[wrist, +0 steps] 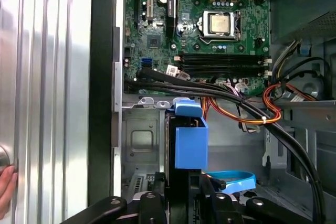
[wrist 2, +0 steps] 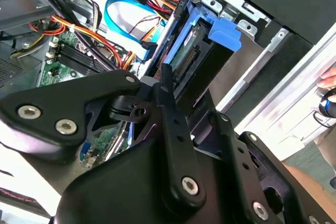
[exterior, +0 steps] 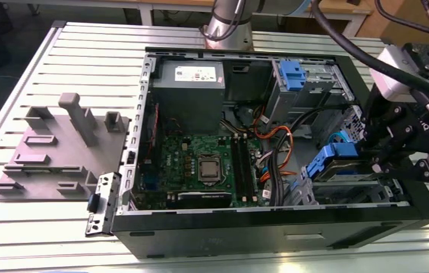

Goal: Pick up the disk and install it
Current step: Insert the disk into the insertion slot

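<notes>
Slatted aluminium table (exterior: 40, 227) carrying an open black computer case (exterior: 275, 230) lying on its side. Nearest, at the exterior view's right, the black gripper (exterior: 372, 158) reaches down into the case's corner. Its fingers (wrist 2: 167, 90) are clenched on the disk (exterior: 341, 170), one on each side of it. The disk is a dark drive framed by blue plastic rails. It stands on edge in the mouth of the metal drive cage (wrist: 137, 140), with its blue tab on top, as the first wrist view (wrist: 190, 148) and the second wrist view (wrist 2: 191, 51) show. A person's fingertips (wrist: 5, 187) rest at the table's edge. Just beyond the disk, orange and black cables (exterior: 275, 133) run across the case. Past them lies the green motherboard (exterior: 192, 162). Farther back sit a grey power supply (exterior: 192, 85) and a bare blue bracket (exterior: 291, 74). A grey moulded fixture (exterior: 62, 148) lies on the table to the exterior view's left, well apart from the case. The arm's silver base (exterior: 228, 25) stands behind the case.
</notes>
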